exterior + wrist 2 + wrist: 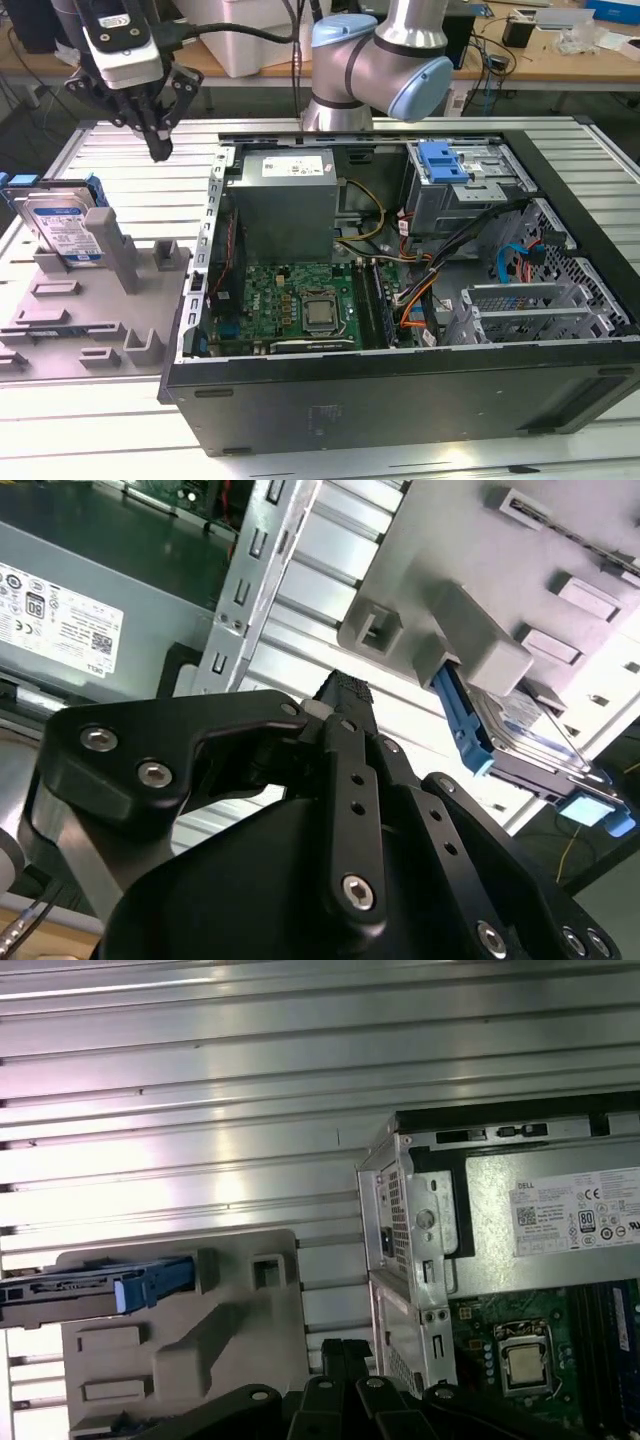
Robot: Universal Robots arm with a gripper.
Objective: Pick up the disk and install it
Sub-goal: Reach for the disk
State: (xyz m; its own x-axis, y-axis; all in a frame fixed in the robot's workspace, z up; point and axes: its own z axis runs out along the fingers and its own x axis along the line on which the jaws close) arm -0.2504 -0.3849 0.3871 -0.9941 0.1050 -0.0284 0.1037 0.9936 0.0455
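Note:
The disk (62, 228) is a silver hard drive with a white-and-blue label and a blue bracket. It stands on edge in a grey holder (90, 305) at the exterior view's left. My gripper (159, 148) hangs in the air above the ribbed table, between the disk and the open computer case, touching neither. Its black fingers are shut with nothing between them. In the second wrist view the fingertips (342, 692) point at the table, with the disk (520, 735) off to one side. The first wrist view looks down on the disk (95, 1285) edge-on in the holder (190, 1340).
The open computer case (400, 405) lies on its side on the ribbed aluminium table (130, 180). Inside it are a grey power-supply box (285, 200), the motherboard (300, 300), and a metal cage with a blue latch (445, 165). The arm's base (370, 60) rises behind the case.

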